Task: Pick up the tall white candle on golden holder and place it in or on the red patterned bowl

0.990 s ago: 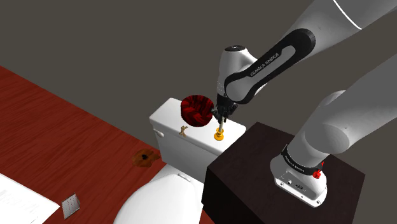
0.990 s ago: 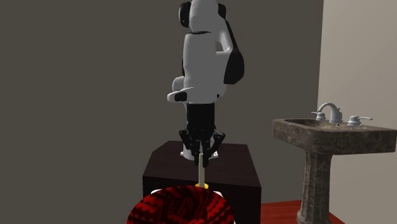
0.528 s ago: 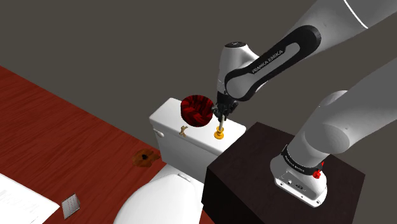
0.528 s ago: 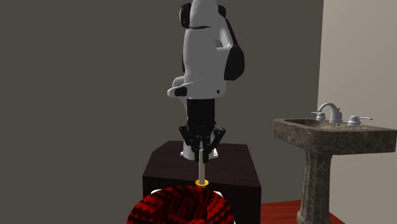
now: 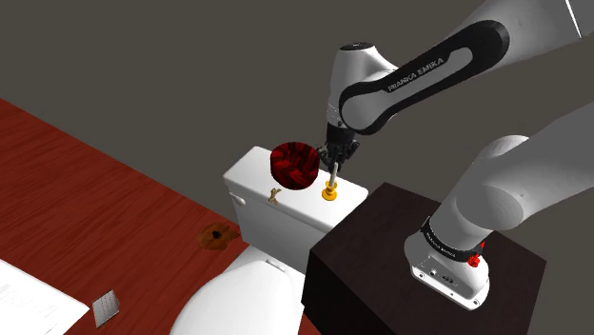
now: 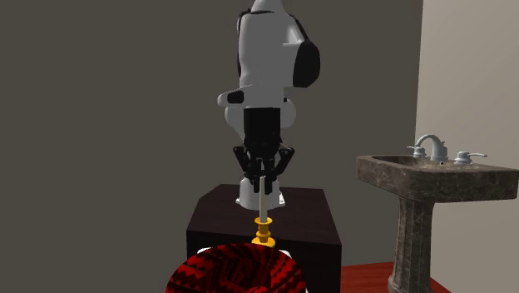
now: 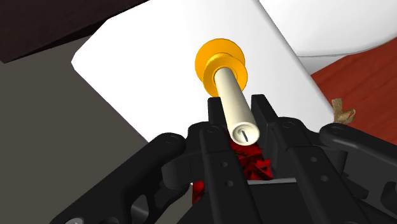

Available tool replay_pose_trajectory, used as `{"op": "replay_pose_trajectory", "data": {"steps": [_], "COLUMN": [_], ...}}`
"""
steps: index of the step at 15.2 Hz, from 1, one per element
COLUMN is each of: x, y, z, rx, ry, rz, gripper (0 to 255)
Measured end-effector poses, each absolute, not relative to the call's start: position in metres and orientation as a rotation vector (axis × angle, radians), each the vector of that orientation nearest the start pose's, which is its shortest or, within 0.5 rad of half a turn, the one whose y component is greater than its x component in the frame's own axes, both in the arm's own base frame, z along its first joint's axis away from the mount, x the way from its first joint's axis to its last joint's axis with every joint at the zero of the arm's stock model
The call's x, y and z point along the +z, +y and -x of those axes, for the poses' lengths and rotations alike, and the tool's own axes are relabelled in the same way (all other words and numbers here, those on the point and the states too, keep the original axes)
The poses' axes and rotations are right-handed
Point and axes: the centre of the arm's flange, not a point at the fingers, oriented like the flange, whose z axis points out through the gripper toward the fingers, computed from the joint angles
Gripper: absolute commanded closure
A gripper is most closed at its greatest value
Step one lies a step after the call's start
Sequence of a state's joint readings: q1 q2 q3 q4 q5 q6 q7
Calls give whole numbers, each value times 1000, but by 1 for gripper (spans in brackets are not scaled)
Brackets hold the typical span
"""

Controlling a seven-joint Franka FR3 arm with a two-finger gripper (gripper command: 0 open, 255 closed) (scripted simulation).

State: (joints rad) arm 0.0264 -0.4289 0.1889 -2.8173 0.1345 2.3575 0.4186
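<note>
The tall white candle on its golden holder hangs upright just above the white toilet tank lid, near the lid's end by the stand. My gripper is shut on the candle's upper part. In the wrist view the fingers clasp the candle on both sides, with the holder beyond them. The red patterned bowl stands on the lid, close beside the candle on the shoulder view's left. In the second exterior view the gripper holds the candle behind the bowl.
The dark box stand is beside the tank. The toilet seat lies in front of it. A brown object lies on the red floor and a small grey item near a white sheet. A stone pedestal sink stands at the second exterior view's right.
The gripper has risen with the candle in it, so the golden holder now shows higher above the bowl's rim in the second exterior view. The bowl has not moved.
</note>
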Motion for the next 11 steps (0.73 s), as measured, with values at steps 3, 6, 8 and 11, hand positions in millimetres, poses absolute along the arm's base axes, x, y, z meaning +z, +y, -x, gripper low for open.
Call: {"op": "replay_pose_trajectory", "data": {"steps": [3,6,8,11], "x": [335,349,360,376], "y": [70,72,70,71], "z": [-342,-342,-342,-341], "rx": [58,58,58,58], "ry": [497,497,497,497], "rz": [3097,3097,3097,3097], "gripper": [255,255,255,255]}}
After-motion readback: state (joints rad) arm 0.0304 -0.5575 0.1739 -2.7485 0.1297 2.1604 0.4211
